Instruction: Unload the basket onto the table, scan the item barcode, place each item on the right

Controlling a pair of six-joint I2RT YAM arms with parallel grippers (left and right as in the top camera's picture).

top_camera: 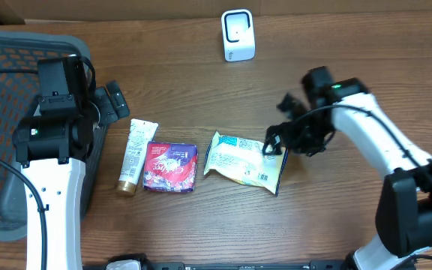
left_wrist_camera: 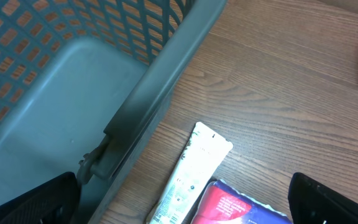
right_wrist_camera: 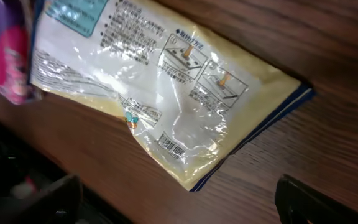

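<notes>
A yellow-white packet lies flat on the table, its small barcode facing up. My right gripper hovers open just above the packet's right end, and nothing is between its fingers. The packet fills the upper part of the right wrist view. The white scanner stands at the back of the table. My left gripper hangs open and empty beside the basket, above a white tube and a red packet.
A grey mesh basket takes up the left side of the table, its rim close to the left gripper. The tube and the red-purple packet lie side by side left of the yellow packet.
</notes>
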